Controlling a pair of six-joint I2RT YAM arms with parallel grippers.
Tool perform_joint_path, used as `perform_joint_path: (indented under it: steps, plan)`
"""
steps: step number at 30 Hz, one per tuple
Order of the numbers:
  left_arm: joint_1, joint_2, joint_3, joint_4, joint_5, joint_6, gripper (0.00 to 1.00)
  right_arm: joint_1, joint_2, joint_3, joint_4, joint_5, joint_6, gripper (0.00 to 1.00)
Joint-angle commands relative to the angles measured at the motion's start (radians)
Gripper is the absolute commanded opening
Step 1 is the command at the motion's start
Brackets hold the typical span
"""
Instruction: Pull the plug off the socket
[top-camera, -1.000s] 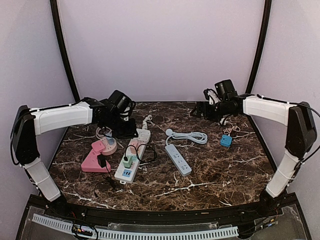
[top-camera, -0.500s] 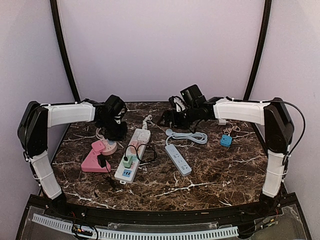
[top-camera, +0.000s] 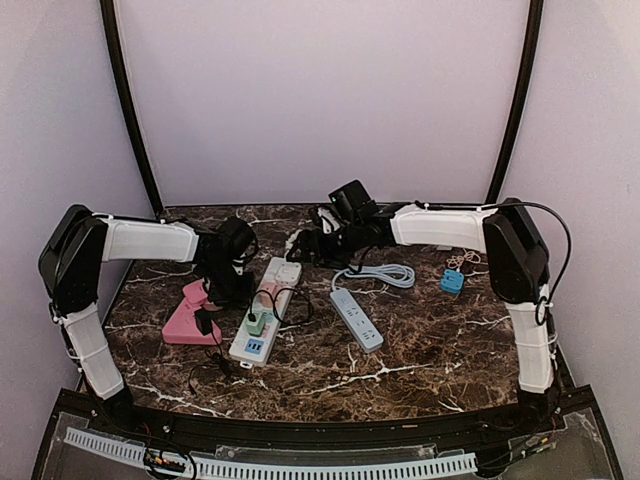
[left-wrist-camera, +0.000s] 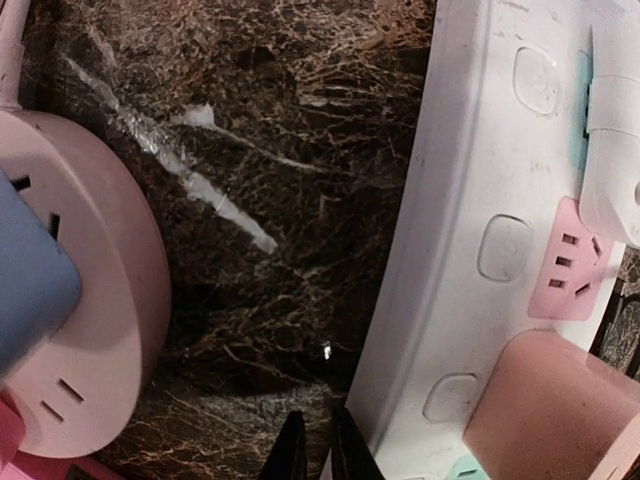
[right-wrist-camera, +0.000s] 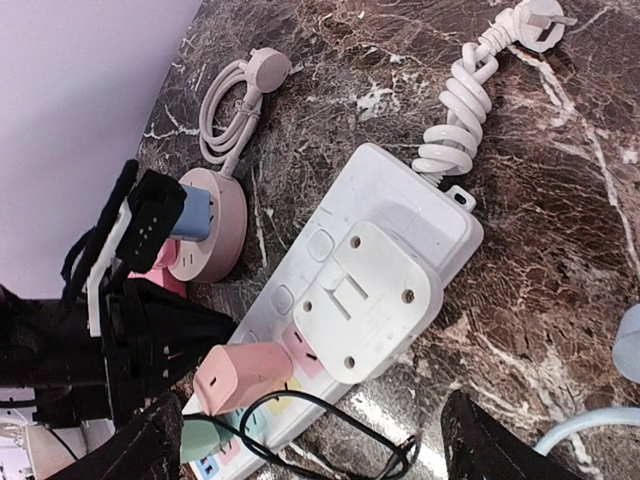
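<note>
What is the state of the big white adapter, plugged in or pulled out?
Plugged in: the white adapter sits flat on the white power strip, with no gap visible.

We see a marble table (top-camera: 450, 340): a power strip (left-wrist-camera: 460, 180) under the right gripper (right-wrist-camera: 320, 445), a round socket (left-wrist-camera: 110, 330) beside the left gripper (left-wrist-camera: 318, 455).
</note>
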Motion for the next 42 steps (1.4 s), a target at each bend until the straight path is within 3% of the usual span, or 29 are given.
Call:
perform_joint_path:
  steps: [1,18,31,42]
  plan:
    - [-0.036,-0.014,-0.036,0.020,0.003,-0.038,0.09,0.011,0.071,0.067,0.025,-0.031,0.028,0.86]
    - [-0.130,-0.057,-0.059,0.112,0.047,-0.121,0.08,0.009,0.204,0.148,0.035,-0.039,0.074,0.82]
    - [-0.130,-0.066,-0.052,0.091,0.003,-0.107,0.08,0.008,0.130,0.082,0.101,-0.097,0.107,0.77]
    - [-0.107,-0.082,-0.023,0.095,-0.017,-0.083,0.08,0.008,0.118,0.051,0.130,-0.102,0.133,0.66]
